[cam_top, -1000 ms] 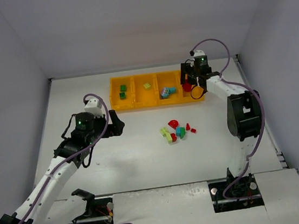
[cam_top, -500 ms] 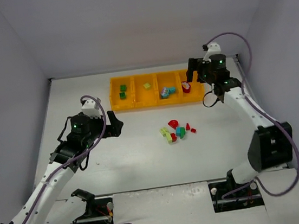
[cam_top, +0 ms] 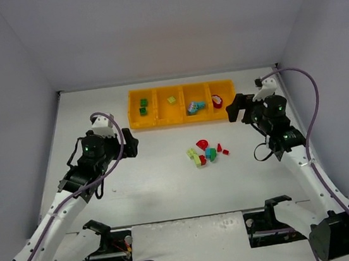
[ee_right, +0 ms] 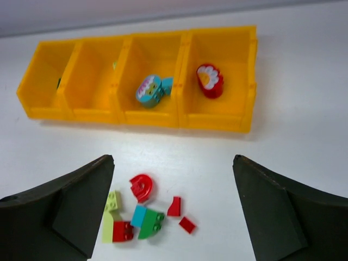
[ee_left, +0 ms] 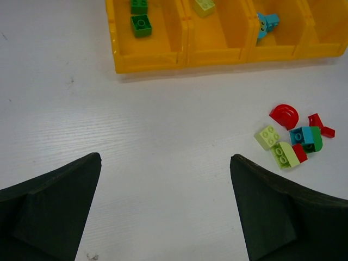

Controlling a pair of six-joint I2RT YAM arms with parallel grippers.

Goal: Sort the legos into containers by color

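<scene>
Right wrist: loose legos between spread fingers of right hand

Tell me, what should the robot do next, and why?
Probably lower the open right hand onto the red arch: it lies loose on the table, and the tray's end bin already holds a red piece.

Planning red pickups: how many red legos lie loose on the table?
4, clustered together: red arch, wedge, small tile, brick beside the lime piece; more may be hidden.
</scene>
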